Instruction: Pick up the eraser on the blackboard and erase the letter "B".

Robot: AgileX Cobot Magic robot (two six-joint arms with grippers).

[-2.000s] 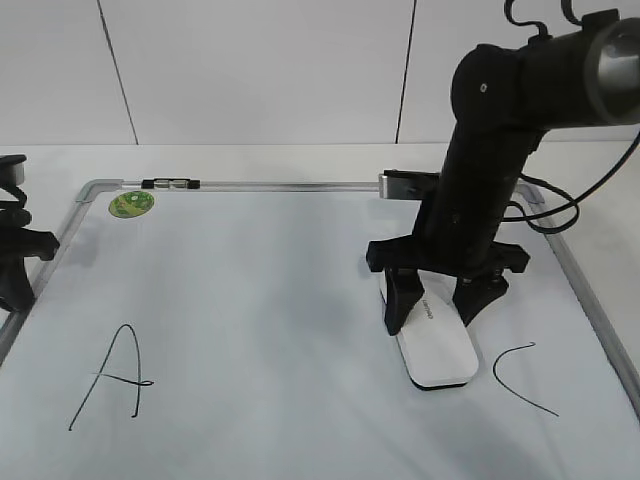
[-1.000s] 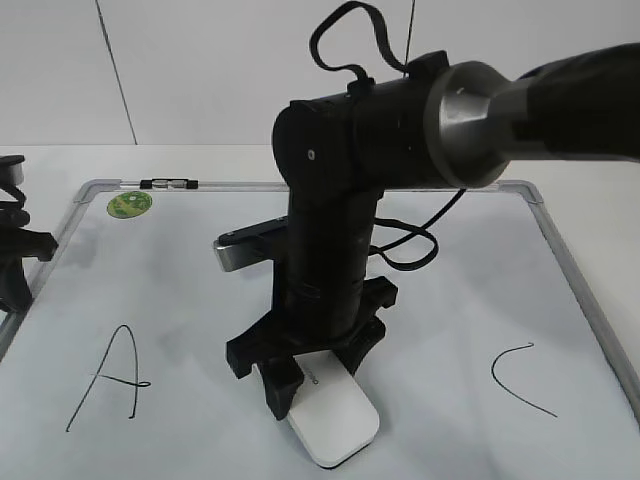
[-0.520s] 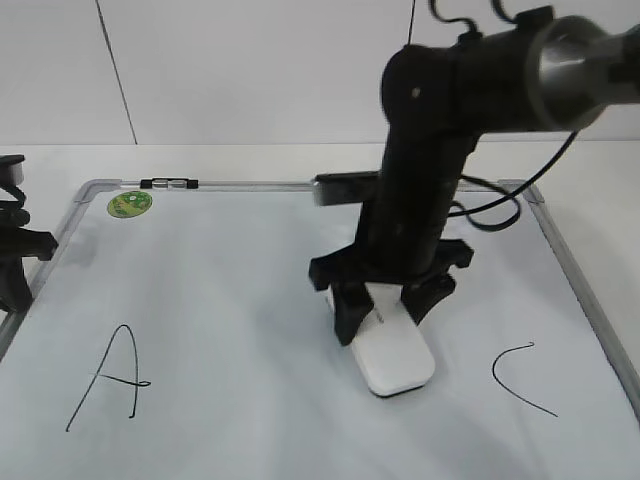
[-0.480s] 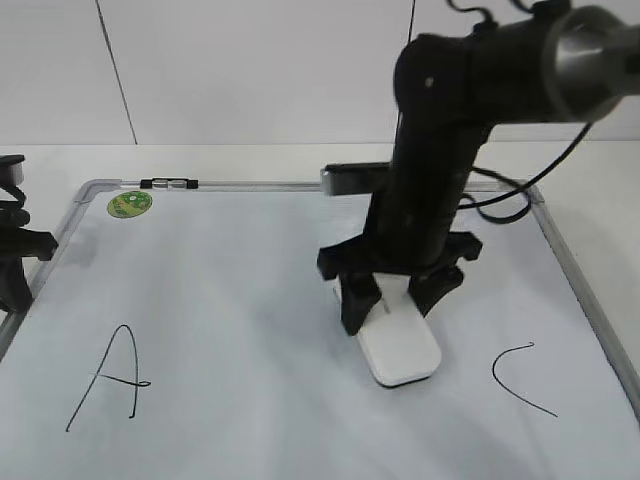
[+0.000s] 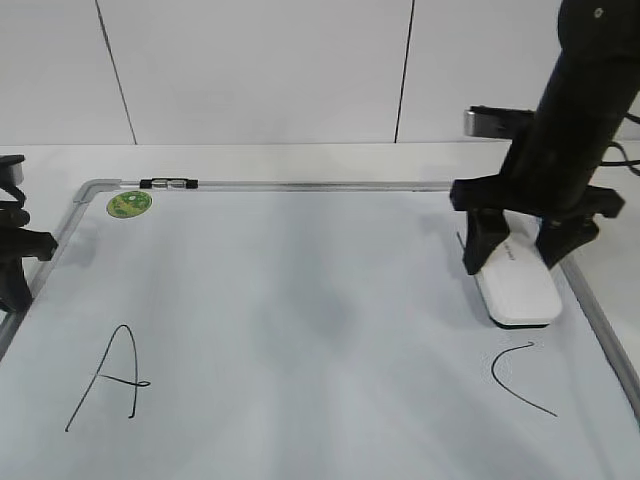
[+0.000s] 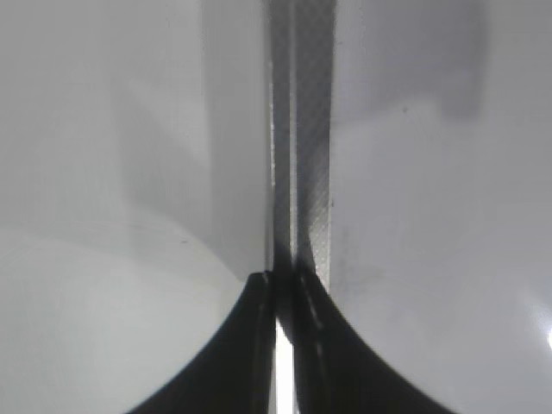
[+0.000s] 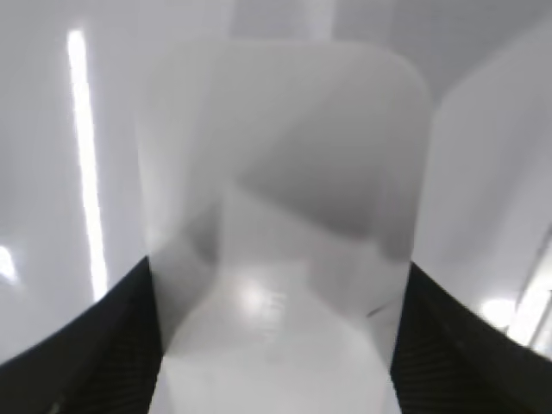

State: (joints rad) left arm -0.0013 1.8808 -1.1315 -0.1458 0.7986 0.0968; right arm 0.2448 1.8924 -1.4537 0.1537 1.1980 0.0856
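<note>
White eraser (image 5: 520,288) flat on blackboard (image 5: 300,300)

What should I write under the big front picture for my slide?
Right gripper holds the eraser flat on the blackboard, above the C; the A remains.

wall (image 5: 250,70): white panels, 12 o'clock, matte, even light
seams: two thin dark vertical lines (image 5: 403,70), one near 11, one near 1
table (image 5: 300,160): white top, meets wall at a straight edge
light: diffuse, soft shadows only
</note>
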